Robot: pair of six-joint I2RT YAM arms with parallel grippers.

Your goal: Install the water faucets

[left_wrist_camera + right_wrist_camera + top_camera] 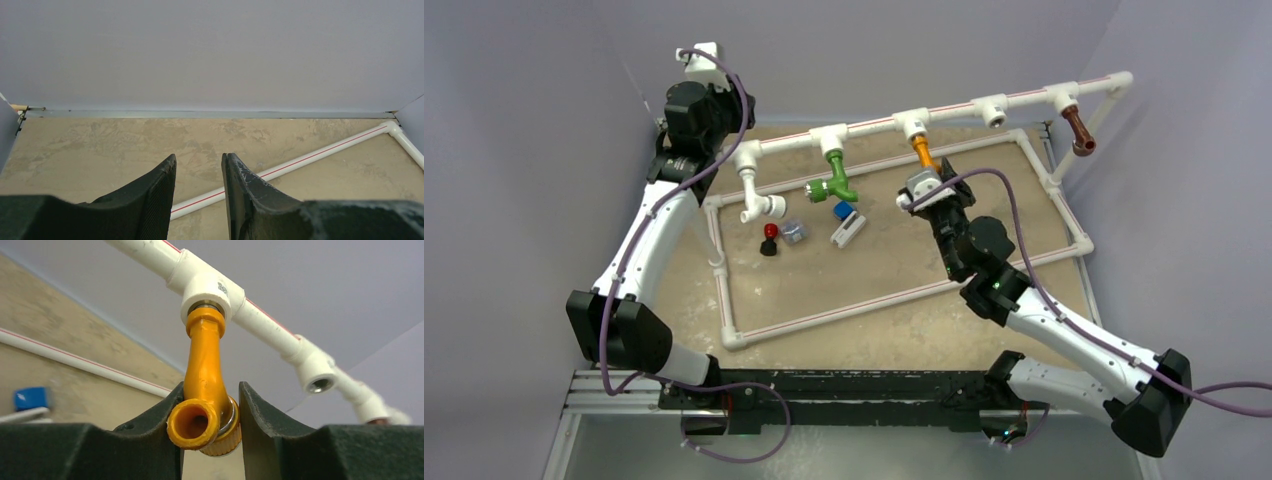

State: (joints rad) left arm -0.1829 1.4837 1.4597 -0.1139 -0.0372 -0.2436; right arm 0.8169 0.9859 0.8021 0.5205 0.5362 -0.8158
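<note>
Mottled tan bench [844,285] below, right claw [210,387] clamped on orange bent plastic faucet [202,360] at its spout elbow, neck meeting white pipe tee [207,287] directly above; likely light, rigid, slick, so grip the knurled lower body.

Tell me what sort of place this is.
Probably a robot lab test bench, set up as a plumbing mock-up: a white pipe frame carrying an orange faucet stands on a tan table, plain grey walls screen it, and two robot arms are bolted to a rail at the near edge.
</note>
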